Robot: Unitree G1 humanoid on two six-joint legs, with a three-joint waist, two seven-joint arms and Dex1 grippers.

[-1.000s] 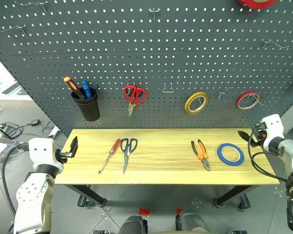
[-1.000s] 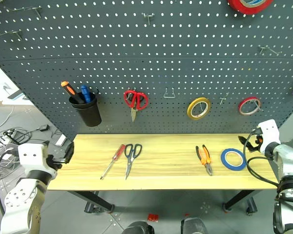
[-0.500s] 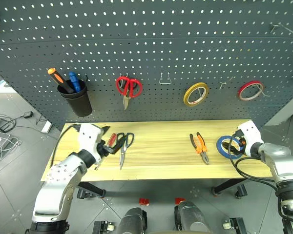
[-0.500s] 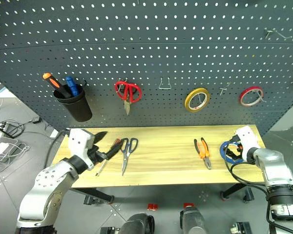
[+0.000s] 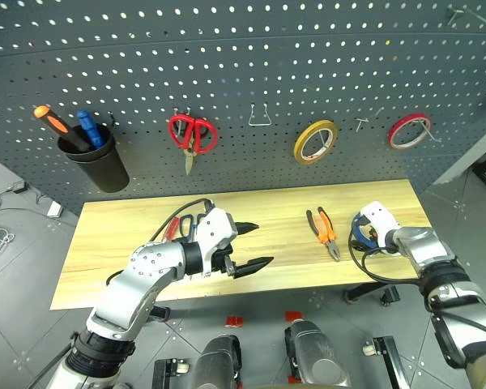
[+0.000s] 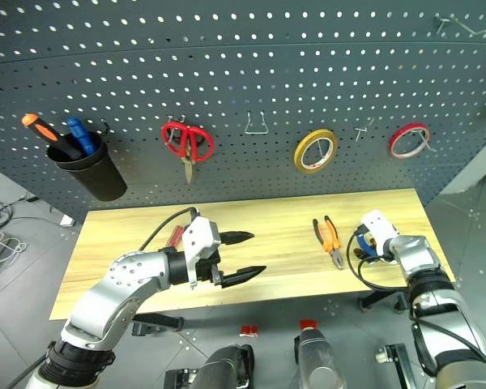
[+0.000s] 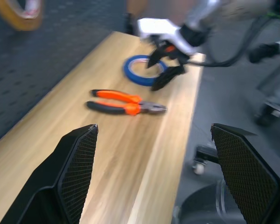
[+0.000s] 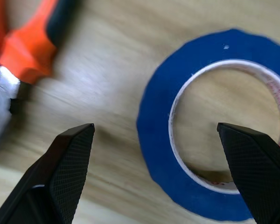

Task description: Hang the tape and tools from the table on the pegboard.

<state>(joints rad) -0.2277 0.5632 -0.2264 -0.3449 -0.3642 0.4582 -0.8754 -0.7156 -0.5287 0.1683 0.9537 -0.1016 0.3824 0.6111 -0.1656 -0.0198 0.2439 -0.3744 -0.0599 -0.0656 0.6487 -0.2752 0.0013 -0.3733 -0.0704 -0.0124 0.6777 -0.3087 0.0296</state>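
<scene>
A: Where does the blue tape (image 8: 196,140) lie?

B: Flat on the table (image 5: 113,243), near its right end and about midway between the front and back edges. The right gripper (image 7: 164,70) hangs directly over it, jaws spread wide and holding nothing. In the right wrist view one finger stands over bare wood beside the roll and the other over the roll's far side.

A: And the left gripper (image 5: 245,245)?

B: It sits over the middle of the table, pointing toward the right end, jaws wide apart and empty. The lower finger reaches out past the front edge.

A: How much room is there?

B: A bare stretch of wood lies between the left gripper and the pliers (image 5: 322,233). The pliers lie just left of the tape, apart from it, jaws toward the front edge. The screwdriver (image 6: 175,237) and the black-handled scissors (image 5: 185,225) are partly hidden behind the left arm.

A: Does any view add something?

B: The left wrist view shows the right gripper from the side, fingertips down at the tape; whether they touch it I cannot tell. The head views show the pegboard (image 5: 308,73), with the yellow roll (image 5: 315,142), a red roll (image 5: 410,130), the red-handled scissors (image 5: 191,134) and a black cup (image 5: 100,164) hung on it, and an empty wire hook (image 5: 260,116) between the scissors and the yellow roll
</scene>
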